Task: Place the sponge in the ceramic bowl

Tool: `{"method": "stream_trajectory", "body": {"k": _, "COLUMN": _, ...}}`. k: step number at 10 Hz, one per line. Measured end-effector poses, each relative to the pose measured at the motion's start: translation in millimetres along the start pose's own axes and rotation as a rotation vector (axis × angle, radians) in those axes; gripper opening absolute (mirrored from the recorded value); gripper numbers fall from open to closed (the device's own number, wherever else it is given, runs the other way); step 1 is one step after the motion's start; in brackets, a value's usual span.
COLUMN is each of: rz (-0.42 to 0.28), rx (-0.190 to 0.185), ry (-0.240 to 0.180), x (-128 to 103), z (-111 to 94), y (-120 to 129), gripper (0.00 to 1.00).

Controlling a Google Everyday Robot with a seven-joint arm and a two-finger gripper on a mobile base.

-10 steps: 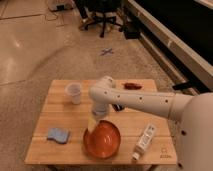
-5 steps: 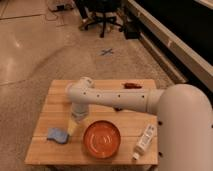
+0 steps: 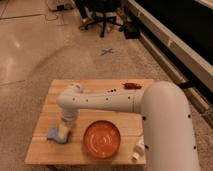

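The light-blue sponge (image 3: 56,135) lies on the wooden table (image 3: 85,150) near its front left. My gripper (image 3: 64,129) hangs at the end of the white arm, down over the sponge's right end and partly covering it. The orange-red ceramic bowl (image 3: 102,139) sits to the right of the sponge, near the table's front edge, with nothing in it.
A white bottle (image 3: 138,149) lies at the front right beside the bowl. A small reddish-brown item (image 3: 132,86) rests at the table's back right. My arm spans the table's middle. An office chair (image 3: 102,12) stands on the floor behind.
The arm has swung further left and down, from beside the bowl to over the sponge. The white cup seen earlier at the back left is now hidden.
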Motion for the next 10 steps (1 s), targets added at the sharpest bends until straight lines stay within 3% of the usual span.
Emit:
{"method": "stream_trajectory", "body": {"k": 4, "rz": -0.052, "rx": 0.043, "ry": -0.01, "x": 11, "z": 25, "y": -27, "gripper": 0.8}}
{"method": "stream_trajectory", "body": {"k": 7, "rz": -0.089, "rx": 0.034, "ry": -0.007, "x": 23, "z": 38, "y": -35, "gripper": 0.77}}
{"method": "stream_trajectory", "body": {"k": 10, "rz": -0.098, "rx": -0.011, "ry": 0.003, "x": 33, "z": 39, "y": -32, "gripper": 0.48}}
